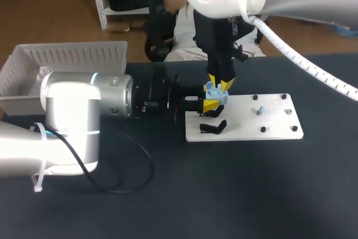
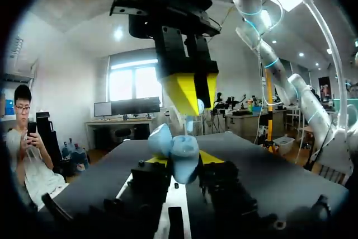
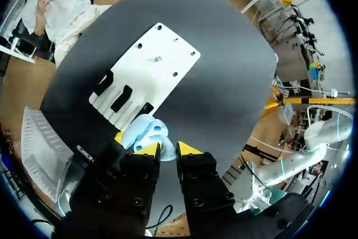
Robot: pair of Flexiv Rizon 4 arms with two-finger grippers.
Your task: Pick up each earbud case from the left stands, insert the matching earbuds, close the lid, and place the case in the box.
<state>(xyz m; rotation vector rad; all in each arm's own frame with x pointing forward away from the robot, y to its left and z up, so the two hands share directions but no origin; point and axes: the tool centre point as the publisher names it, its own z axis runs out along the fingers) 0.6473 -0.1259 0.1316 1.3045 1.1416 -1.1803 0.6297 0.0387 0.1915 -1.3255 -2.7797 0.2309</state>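
A light blue earbud case (image 1: 213,92) hangs open over the near-left corner of the white stand plate (image 1: 268,130). My left gripper (image 1: 211,105) comes in from the left and is shut on the case's body (image 2: 178,155). Straight above it my right gripper (image 1: 219,85) points down, its yellow tips shut on a small pale earbud (image 2: 199,106) just over the open case (image 3: 144,131). In the right wrist view the earbud (image 3: 168,152) shows between the right gripper's (image 3: 169,149) tips. A second small earbud (image 1: 260,110) rests mid-plate.
Black case stands (image 1: 213,127) sit on the plate's left end, with several black screw heads around its right half. A white slatted box (image 1: 61,62) stands at the back left. A black cable (image 1: 131,172) loops over the dark table in front of my left arm.
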